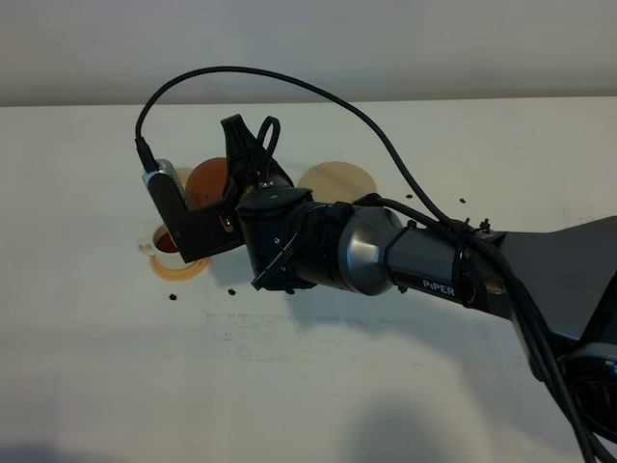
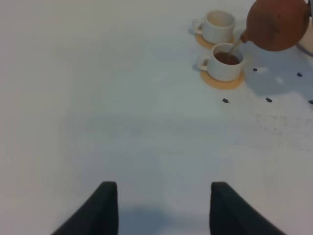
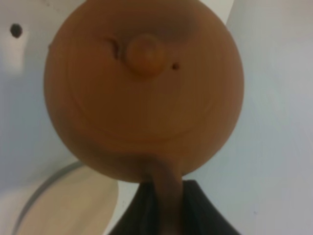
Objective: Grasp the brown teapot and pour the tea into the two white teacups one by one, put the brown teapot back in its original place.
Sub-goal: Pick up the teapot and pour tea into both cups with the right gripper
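Observation:
My right gripper [image 1: 225, 199] reaches across to the left and is shut on the loop handle of the brown teapot [image 1: 205, 180], holding it tilted in the air. In the right wrist view the teapot [image 3: 144, 88] fills the frame, its handle between the gripper's [image 3: 166, 208] fingers. In the left wrist view the teapot [image 2: 278, 23] sends a thin stream of tea [image 2: 236, 47] into the nearer white teacup [image 2: 225, 62], which holds dark tea. The farther teacup [image 2: 219, 25] looks empty. The pale beige coaster [image 1: 337, 180] lies bare. My left gripper [image 2: 164, 210] is open and empty, far from the cups.
Each cup stands on a small orange-tan coaster [image 2: 222, 81]. Small black specks [image 2: 225, 101] lie scattered on the white table around the cups. In the exterior high view the filled cup [image 1: 164, 238] shows under my right wrist camera; the other cup is hidden behind the arm.

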Motion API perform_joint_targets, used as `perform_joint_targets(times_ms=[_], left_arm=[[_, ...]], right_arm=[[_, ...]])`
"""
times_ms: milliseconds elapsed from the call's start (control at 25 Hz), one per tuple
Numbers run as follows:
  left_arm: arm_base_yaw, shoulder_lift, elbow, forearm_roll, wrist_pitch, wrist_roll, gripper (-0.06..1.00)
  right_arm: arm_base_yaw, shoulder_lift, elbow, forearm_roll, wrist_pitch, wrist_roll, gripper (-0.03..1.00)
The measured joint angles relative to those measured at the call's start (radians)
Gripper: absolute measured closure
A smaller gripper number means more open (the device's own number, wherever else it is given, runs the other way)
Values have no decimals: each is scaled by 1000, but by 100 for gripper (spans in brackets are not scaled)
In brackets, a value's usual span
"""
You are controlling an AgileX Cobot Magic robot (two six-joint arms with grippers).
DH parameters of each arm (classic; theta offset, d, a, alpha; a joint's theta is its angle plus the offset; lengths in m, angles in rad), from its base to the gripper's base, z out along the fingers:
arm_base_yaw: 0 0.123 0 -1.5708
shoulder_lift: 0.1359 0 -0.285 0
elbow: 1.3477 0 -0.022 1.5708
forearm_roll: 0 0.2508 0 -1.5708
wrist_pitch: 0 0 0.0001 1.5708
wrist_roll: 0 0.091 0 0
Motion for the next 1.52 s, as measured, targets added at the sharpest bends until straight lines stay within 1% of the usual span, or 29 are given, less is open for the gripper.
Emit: perform_joint_targets(times_ms=[960, 1200, 1360, 1520], left_arm=[[0, 0, 0, 0, 0, 0, 50], [0, 0, 0, 0, 0, 0, 50], [0, 0, 0, 0, 0, 0, 50], [0, 0, 0, 0, 0, 0, 50]], right_arm=[[2, 0, 0, -13, 1, 8, 88], [2, 0, 0, 18, -2, 83, 88], [2, 0, 0, 60, -13, 157, 88], [2, 0, 0, 106, -16, 204, 88]])
